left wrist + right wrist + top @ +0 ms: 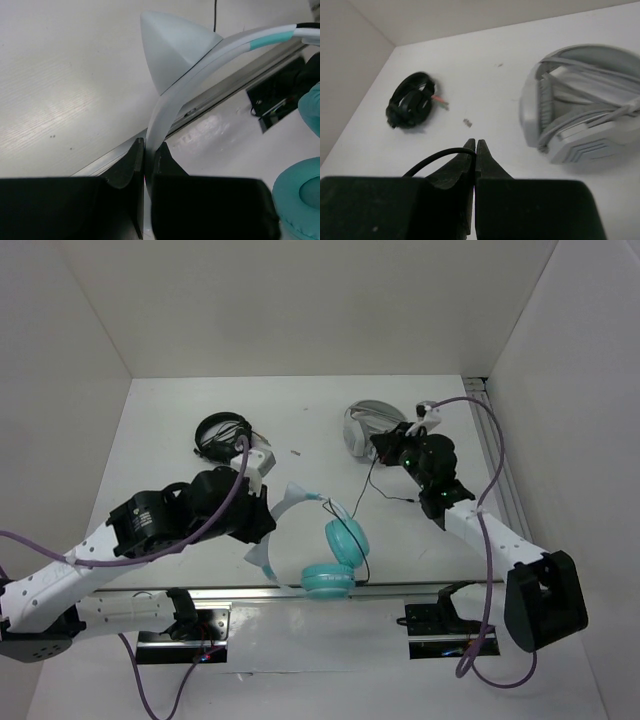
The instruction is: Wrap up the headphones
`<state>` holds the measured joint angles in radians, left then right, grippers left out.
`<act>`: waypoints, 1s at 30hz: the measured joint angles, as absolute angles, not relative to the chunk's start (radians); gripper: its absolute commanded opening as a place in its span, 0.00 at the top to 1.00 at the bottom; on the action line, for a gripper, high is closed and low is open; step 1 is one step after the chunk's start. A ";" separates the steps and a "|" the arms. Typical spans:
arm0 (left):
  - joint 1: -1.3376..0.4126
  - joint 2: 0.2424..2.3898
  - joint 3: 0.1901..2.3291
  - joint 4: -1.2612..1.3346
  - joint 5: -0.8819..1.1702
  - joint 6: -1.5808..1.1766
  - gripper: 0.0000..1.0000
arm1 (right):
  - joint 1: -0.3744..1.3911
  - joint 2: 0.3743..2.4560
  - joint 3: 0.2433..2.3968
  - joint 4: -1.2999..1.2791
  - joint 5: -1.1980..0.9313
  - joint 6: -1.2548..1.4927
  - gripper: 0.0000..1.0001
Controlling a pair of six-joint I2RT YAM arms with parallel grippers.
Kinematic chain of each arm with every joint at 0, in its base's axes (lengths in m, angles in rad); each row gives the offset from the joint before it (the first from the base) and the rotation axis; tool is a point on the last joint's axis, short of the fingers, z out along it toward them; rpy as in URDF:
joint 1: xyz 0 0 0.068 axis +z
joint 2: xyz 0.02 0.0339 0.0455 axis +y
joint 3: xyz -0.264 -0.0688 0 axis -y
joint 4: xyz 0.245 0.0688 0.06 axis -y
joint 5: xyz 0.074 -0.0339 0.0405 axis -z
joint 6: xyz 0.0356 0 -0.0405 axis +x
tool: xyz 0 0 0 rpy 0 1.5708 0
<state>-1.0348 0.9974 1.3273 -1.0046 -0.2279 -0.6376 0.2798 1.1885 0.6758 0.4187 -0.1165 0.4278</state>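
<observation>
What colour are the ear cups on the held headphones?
Teal; the ear cups show best in the top view.

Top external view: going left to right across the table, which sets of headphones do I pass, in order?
the all-black headphones → the teal headphones → the white and grey headphones

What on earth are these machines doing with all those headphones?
A robot is handling the teal headphones. Its left claw is clamped on their pale headband; its right claw pinches their thin black cable. The black headphones and the white and grey headphones lie farther back on the table, not held.
</observation>
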 measured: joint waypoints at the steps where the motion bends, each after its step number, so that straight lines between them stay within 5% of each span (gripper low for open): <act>1: -1.035 0.995 1.327 -0.984 -0.242 -0.657 1.00 | 0.312 1.188 0.667 0.423 -0.118 0.425 1.00; 19: -1.032 0.910 1.327 -0.923 -0.778 -1.082 1.00 | 0.826 0.886 0.489 0.422 0.128 0.398 1.00; 30: -0.960 0.981 1.308 -0.921 -0.838 -1.089 1.00 | 1.012 0.906 0.550 0.294 0.400 0.300 1.00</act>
<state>-0.9600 0.9806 1.3075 -0.9215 -0.8379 -1.0893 1.0122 0.9062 0.5503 0.2935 0.4004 0.2996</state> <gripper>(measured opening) 0.129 0.022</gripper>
